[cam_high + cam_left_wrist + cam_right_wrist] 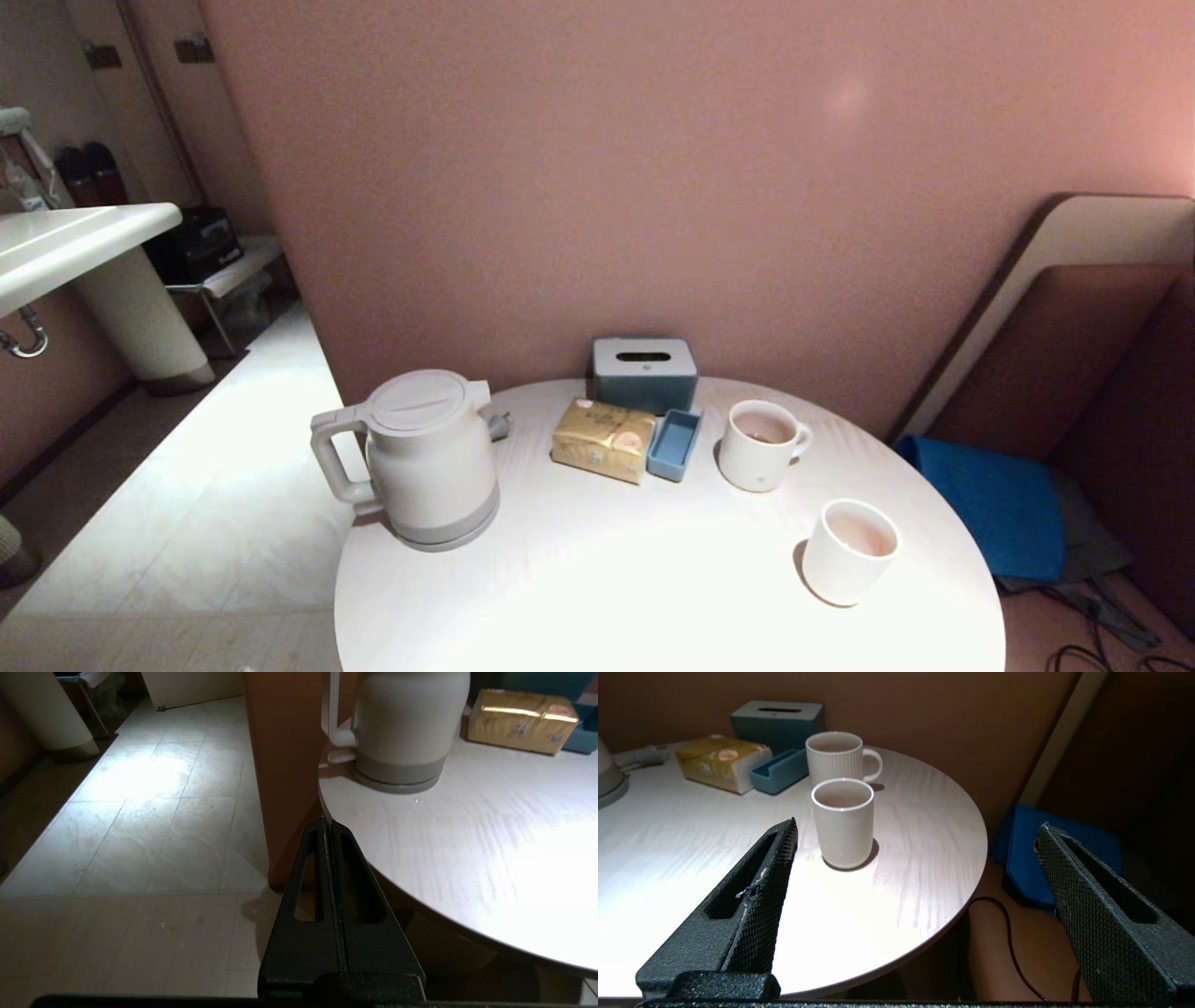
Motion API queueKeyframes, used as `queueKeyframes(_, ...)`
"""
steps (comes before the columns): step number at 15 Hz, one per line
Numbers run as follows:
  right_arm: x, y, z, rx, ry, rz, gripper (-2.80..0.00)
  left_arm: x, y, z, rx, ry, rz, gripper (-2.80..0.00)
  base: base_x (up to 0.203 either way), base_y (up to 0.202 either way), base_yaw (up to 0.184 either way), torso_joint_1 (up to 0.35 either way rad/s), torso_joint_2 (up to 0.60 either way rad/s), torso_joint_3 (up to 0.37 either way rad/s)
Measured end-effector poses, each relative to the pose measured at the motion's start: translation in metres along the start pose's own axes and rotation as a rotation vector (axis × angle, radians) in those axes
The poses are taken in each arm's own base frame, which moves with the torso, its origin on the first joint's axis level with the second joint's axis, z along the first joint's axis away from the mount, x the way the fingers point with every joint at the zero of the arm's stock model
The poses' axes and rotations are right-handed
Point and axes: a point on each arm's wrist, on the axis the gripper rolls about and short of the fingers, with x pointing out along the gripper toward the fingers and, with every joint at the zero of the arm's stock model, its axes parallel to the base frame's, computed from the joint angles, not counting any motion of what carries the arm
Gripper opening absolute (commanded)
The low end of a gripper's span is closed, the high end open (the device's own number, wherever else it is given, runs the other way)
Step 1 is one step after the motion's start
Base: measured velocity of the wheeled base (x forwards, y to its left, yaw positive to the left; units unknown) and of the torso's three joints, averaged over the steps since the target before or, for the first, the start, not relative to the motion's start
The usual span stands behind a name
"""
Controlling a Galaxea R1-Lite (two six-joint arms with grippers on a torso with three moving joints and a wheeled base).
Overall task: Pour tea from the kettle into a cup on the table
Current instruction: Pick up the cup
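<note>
Off table [887,896] edge: L gripper [327,823] closed, R gripper [915,830] wide, both empty.

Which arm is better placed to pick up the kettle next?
Left. The kettle stands on the table's left side, handle outward, ahead of the shut left gripper; the open right gripper faces the cup.

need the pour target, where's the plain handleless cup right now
In the head view the cup stands on the table's right side near its edge, just in front of the ribbed mug.
</note>
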Motion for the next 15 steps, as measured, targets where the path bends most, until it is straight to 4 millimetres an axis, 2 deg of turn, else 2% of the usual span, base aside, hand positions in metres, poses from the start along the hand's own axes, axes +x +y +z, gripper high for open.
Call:
queueKeyframes(6,0.0,0.0,-0.0001,0.0,0.001,0.0,0.0,0.0,0.0,-0.0002,0.0,0.002,0.0,-2.8,0.0,0.0,0.0,-0.259,0.52,0.259)
queueKeyframes(15,0.0,0.0,0.0,-0.002,0.0,0.0,0.0,0.0,0.0,0.0,0.0,0.0,0.0,-2.8,0.0,0.0,0.0,-0.023,0.05,0.025)
